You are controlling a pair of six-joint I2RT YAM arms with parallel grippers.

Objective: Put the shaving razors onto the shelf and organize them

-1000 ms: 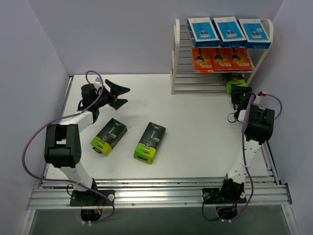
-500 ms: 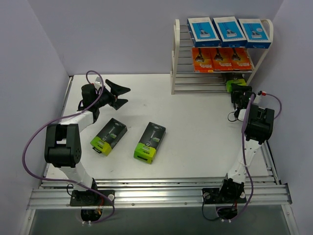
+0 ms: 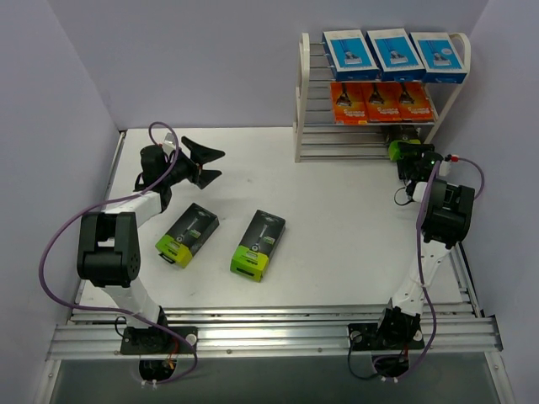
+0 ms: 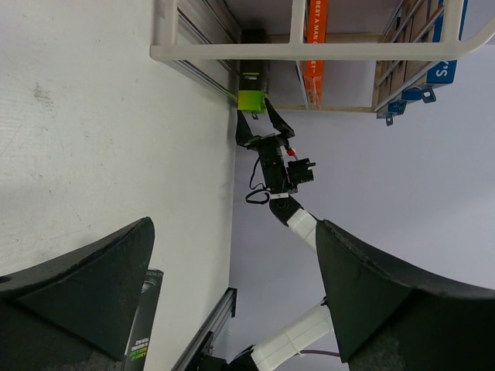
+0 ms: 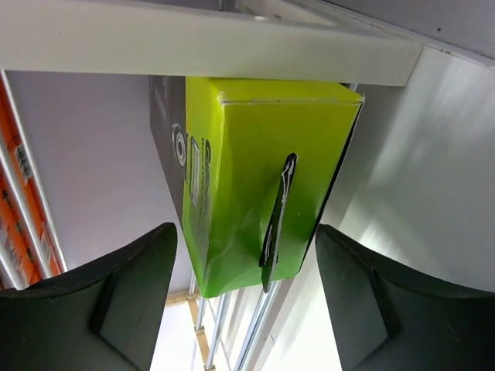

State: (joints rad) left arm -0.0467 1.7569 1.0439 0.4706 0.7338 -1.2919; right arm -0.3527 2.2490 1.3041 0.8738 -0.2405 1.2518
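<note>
Here the jaws of the right gripper (image 5: 246, 236) are seen parted on either side of the black-and-lime razor pack (image 5: 255, 170), which is lodged on the lowest rods of the shelf (image 5: 209, 42). The left gripper (image 3: 216, 165) is held wide, empty. Two sister packs (image 3: 187, 234) (image 3: 258, 244) are left on the table (image 3: 337, 219); light, stiff and probably slick, each is best pinched across its short width.

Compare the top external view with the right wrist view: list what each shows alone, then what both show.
Top only: two black-and-lime packs on the table, three blue packs on the shelf's top tier, the open left gripper. Right wrist only: its own fingers spread either side of the third pack's lime end. Both: that pack on the bottom tier, the shelf frame, the orange packs.
</note>
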